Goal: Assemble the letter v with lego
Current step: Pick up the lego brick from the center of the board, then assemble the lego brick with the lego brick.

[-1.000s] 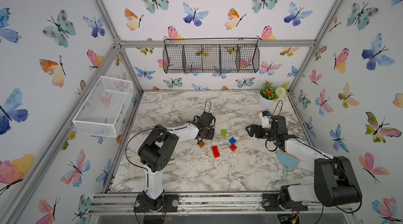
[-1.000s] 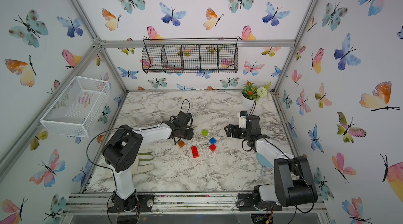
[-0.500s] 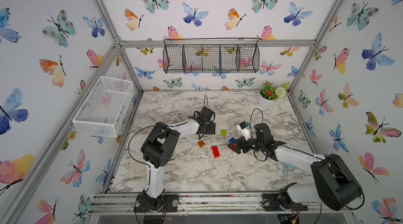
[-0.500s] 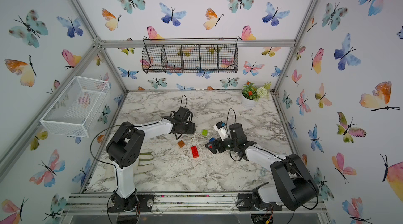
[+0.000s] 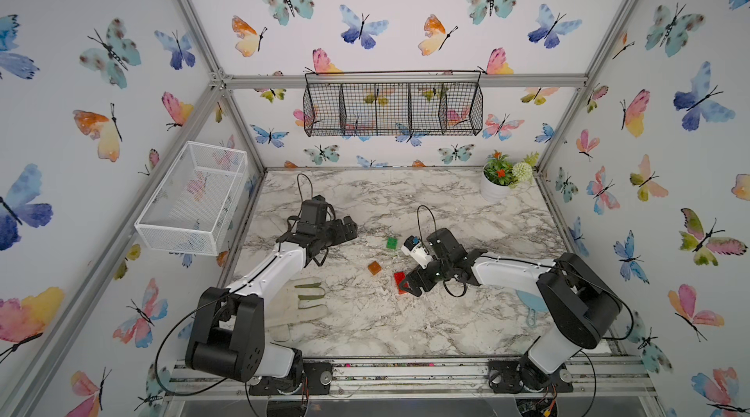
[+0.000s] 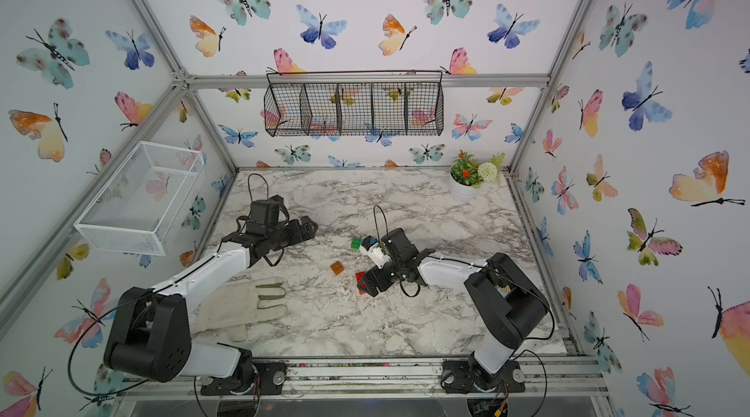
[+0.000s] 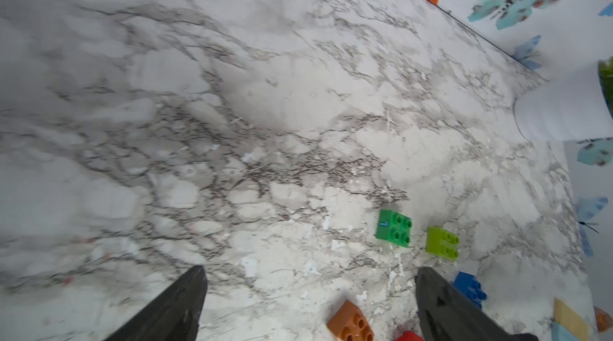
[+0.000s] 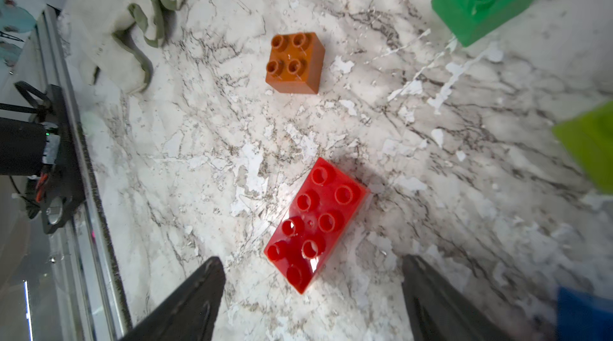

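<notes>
The lego bricks lie loose and apart on the marble table point(image 5: 406, 200); no letter v is in view. My right gripper point(image 8: 311, 276) point(image 5: 410, 283) hangs open just over the near end of the long red brick point(image 8: 315, 223) point(image 5: 399, 283). An orange brick point(image 8: 295, 62) point(image 5: 374, 267) sits beyond it. The dark green brick point(image 7: 394, 228) point(image 5: 391, 242) and the lime brick point(image 7: 442, 243) stand side by side, and a blue brick point(image 7: 471, 289) lies near them. My left gripper point(image 7: 308, 289) point(image 5: 347, 228) is open and empty, left of the bricks.
A white work glove point(image 5: 300, 301) lies flat at the front left beside the left arm. A potted plant point(image 5: 493, 190) stands at the back right corner. A white wire basket point(image 5: 190, 200) hangs on the left wall and a black one point(image 5: 391, 108) on the back wall.
My left gripper has opened and drawn back to the left, and the dark green brick now shows beside the lime one. My right arm has swung in from the right over the long red brick.
</notes>
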Available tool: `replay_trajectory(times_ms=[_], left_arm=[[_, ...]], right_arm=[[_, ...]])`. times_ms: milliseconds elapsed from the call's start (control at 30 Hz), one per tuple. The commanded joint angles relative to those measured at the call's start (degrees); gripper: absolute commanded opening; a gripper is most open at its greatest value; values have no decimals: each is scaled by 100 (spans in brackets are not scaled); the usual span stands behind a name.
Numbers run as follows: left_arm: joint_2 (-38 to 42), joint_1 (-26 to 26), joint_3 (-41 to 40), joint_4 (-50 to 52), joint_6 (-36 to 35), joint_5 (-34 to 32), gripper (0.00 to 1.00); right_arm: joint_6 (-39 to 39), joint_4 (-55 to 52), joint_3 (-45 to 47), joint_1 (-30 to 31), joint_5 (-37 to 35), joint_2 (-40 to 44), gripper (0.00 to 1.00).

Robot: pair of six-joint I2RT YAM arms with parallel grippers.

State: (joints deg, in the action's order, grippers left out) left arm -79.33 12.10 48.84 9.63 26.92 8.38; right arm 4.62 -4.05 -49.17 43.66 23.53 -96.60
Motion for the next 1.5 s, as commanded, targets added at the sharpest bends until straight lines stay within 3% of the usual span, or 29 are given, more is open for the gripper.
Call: replay_trajectory(times_ms=[0,200,467,667,867,1167,1467], left_arm=[[316,-357,-269,170,-217,-259,98],[384,-513,-432,189,-304,-301,98],[361,-531,-470,147,-334,-279,98],[426,-538,-511,127,-337,-301,98],[522,-534,-599,12,-336,-220,98],[772,-539,-847,-246,-332,21,98],[937,-558,-1042,-332,-310,42,98]], right_arm=[[-203,-720,-392,175,-625,-296,83],[-265,-1244,-884,436,-1127,-798,75],[-332,-1871,-1408,661,-1785,-1226,55],[-521,-2139,-1618,697,-2050,-1326,31],[-1482,-2164,-2128,633,-2618,-1220,3],[-3983,-1280,-3042,148,-1682,-1566,1],[-4259,-2454,-4876,-112,-1136,-2867,2]])
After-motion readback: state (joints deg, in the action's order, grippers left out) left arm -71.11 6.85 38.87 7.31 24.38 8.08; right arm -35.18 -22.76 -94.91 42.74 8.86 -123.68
